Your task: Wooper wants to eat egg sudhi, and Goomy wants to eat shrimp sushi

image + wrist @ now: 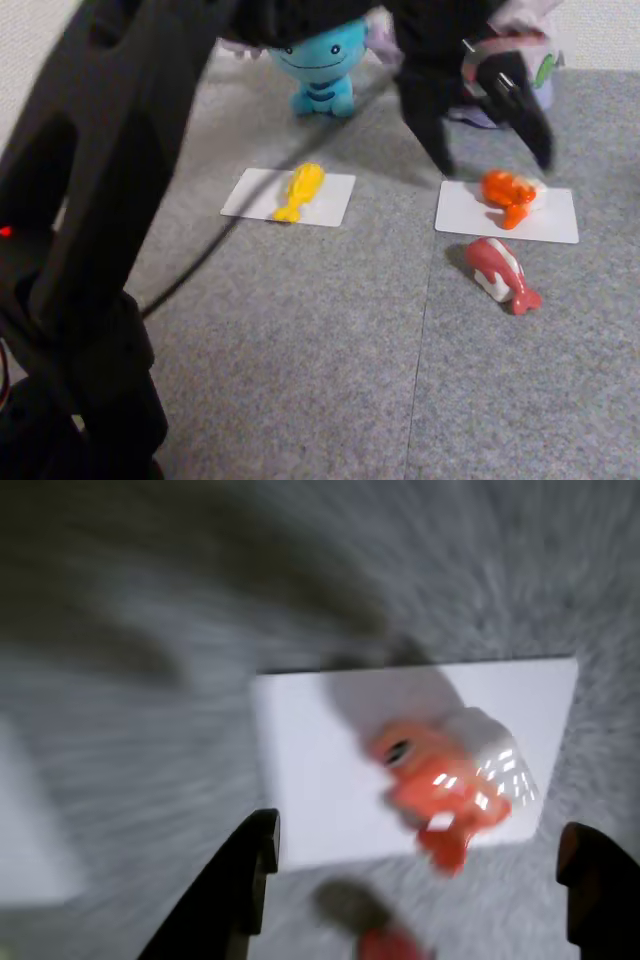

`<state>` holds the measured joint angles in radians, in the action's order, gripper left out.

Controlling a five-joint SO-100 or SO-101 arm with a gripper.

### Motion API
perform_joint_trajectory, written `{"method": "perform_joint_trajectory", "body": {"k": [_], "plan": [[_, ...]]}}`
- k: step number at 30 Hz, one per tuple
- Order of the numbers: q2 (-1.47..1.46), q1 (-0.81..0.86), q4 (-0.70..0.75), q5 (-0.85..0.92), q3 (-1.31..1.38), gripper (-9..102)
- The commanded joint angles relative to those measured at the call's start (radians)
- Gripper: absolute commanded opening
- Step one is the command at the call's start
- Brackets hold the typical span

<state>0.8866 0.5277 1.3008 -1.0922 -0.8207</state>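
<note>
One shrimp sushi [508,192] lies on one white card [555,222] beneath the spread, empty tool [492,158].

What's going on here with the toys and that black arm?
A robot arm's open gripper hangs empty just above an orange shrimp sushi lying on a white card. A yellow egg sushi lies on another card in front of the blue Wooper plush. A red sushi piece lies on the grey mat.

Fixed view high behind arm, wrist view straight down, sharing shrimp sushi [510,194]
</note>
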Motion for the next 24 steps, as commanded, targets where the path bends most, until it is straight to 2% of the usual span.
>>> {"method": "perform_joint_trajectory", "body": {"k": [1, 8, 15, 24], "plan": [[0.183, -0.054, 0.087, -0.046, 0.071, 33], [0.371, -0.207, 0.276, -0.132, 0.069, 32], [0.577, -0.387, 0.391, -0.216, 0.061, 32], [0.755, -0.526, 0.400, -0.364, 0.055, 32]]}}
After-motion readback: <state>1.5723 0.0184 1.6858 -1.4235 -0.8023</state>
